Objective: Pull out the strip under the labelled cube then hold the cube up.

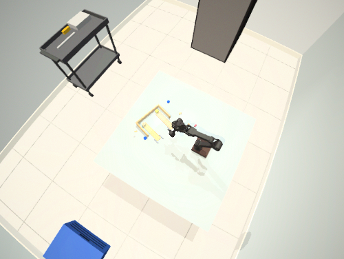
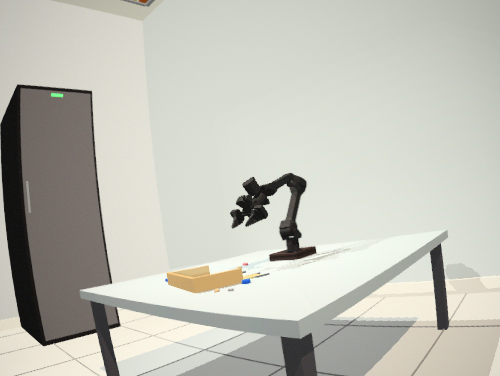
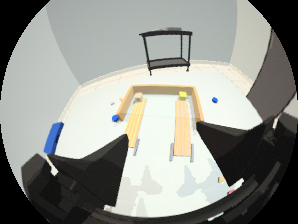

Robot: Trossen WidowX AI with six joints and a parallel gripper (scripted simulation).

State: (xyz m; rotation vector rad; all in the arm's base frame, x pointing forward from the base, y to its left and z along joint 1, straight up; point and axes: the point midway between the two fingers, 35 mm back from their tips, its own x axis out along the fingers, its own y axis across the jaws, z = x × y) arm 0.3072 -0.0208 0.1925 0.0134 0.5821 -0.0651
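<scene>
A yellow cube sits at the far end of the right wooden strip. A pale tan cube sits at the far end of the left wooden strip. No label can be made out on either cube, and the contact under them is too small to tell. My gripper is open and empty, high above the table, on the arm's side of the strips' near ends.
A three-sided wooden wall surrounds the cubes and opens toward the arm. Grey rails flank the strips' near ends. Blue pieces lie outside the wall on both sides. A small red piece lies near the arm.
</scene>
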